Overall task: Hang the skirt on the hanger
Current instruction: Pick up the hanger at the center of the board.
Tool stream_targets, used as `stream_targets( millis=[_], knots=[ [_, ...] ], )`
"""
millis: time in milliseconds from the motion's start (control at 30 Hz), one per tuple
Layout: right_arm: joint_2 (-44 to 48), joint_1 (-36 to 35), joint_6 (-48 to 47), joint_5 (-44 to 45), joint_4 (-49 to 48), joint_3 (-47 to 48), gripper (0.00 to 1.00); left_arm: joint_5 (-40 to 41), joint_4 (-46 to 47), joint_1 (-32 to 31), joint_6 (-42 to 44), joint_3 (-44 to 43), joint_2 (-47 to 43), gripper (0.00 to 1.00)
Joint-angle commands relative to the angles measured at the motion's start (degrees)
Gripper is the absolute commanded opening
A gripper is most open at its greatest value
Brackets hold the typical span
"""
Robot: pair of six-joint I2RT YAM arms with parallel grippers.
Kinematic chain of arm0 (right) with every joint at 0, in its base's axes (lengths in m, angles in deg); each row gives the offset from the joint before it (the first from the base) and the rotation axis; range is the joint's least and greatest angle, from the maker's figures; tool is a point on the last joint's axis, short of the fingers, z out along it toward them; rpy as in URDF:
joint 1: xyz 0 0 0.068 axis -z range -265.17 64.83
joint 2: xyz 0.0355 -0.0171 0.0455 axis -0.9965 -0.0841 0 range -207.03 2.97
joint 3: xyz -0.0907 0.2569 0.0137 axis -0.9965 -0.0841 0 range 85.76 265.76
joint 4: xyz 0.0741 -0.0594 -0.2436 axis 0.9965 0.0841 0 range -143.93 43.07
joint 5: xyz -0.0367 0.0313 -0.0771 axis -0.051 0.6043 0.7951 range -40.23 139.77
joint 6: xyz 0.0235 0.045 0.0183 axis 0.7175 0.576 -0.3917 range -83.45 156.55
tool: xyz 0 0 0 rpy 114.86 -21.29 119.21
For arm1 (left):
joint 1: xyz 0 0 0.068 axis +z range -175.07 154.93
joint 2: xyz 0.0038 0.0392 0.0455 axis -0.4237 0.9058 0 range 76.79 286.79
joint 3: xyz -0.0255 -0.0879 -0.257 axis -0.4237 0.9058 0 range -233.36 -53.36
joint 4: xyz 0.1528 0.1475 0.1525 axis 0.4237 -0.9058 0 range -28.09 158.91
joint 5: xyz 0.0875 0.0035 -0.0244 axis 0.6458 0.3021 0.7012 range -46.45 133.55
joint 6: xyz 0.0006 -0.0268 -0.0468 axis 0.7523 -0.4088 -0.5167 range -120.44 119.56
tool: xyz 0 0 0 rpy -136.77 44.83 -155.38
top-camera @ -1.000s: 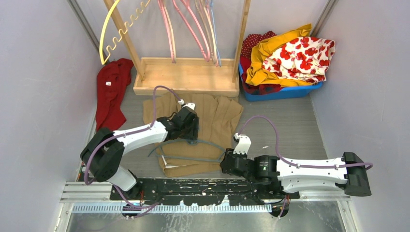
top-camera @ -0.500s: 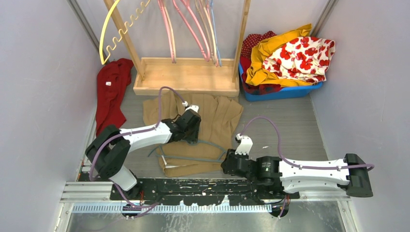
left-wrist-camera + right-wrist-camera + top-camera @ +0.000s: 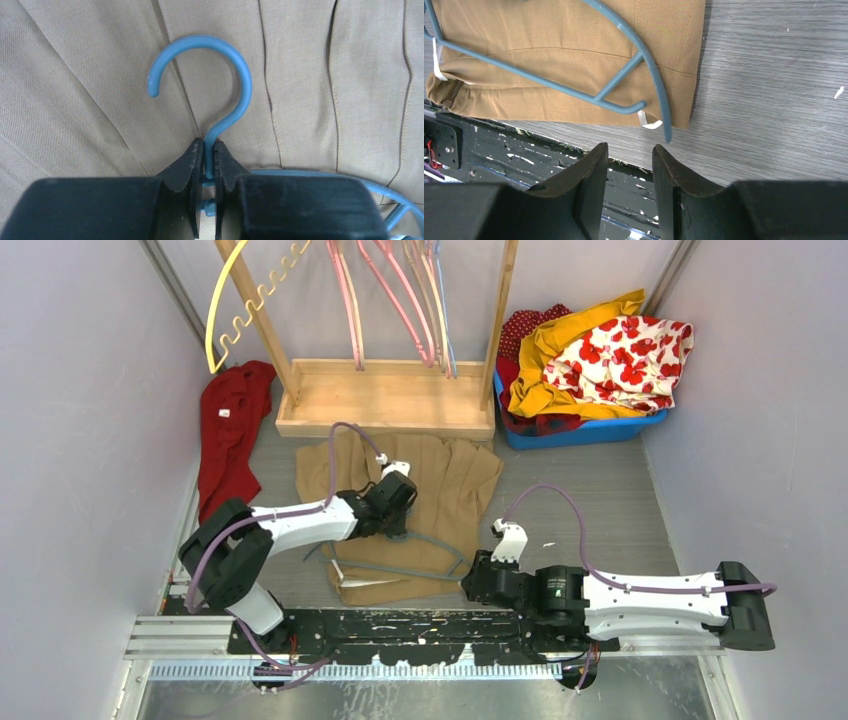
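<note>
A tan pleated skirt (image 3: 440,485) lies flat on the grey floor in front of the wooden rack. A blue hanger (image 3: 400,565) lies on top of it, hook pointing toward the rack. My left gripper (image 3: 208,147) is shut on the stem of the hanger's hook (image 3: 235,65), just below the curve. My right gripper (image 3: 630,150) stands open and empty over the near edge, just short of the hanger's right end (image 3: 659,95) and the skirt's waistband corner (image 3: 674,107).
A wooden rack (image 3: 385,395) with pink and blue hangers stands at the back. A red garment (image 3: 230,425) lies at the left. A blue bin (image 3: 585,430) heaped with clothes sits at the back right. The black base rail (image 3: 400,625) runs along the near edge.
The left gripper has closed onto the hanger's hook stem and shifted slightly right. The right arm crept a little to the right, its jaws unchanged.
</note>
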Motion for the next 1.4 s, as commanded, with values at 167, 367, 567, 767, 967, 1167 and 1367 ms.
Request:
stream_targets(
  millis=[167, 367, 567, 767, 967, 1167, 1367],
  knots=[
    [1.5, -0.3, 1.7, 0.9, -0.1, -0.1, 0.42, 6.9, 5.2, -0.8, -1.6, 5.1, -9.8, 0.00],
    [-1.3, -0.3, 2.4, 1.5, -1.3, -0.4, 0.40, 10.5, 8.6, -1.8, -1.4, 9.2, -17.3, 0.00],
    [-0.2, -0.3, 3.6, 1.9, -1.7, -1.0, 0.34, 13.8, 13.0, -2.6, -1.0, 14.1, -25.7, 0.00],
    [-2.3, -0.3, 4.6, 2.0, -3.6, -1.9, 0.29, 16.2, 15.5, -3.3, -1.0, 17.5, -29.4, 0.00],
    [-5.4, -0.2, 6.0, 2.4, -6.9, -2.7, 0.31, 18.4, 16.6, -4.2, -1.1, 19.2, -31.2, 0.00],
    [-7.4, -0.2, 7.9, 4.1, -7.6, -3.0, 0.32, 19.6, 16.7, -4.5, -1.1, 19.8, -32.4, 0.00],
    [-8.9, -0.2, 8.5, 5.6, -8.1, -2.7, 0.30, 20.3, 17.2, -4.7, -1.3, 20.6, -33.4, 0.00]
  ],
)
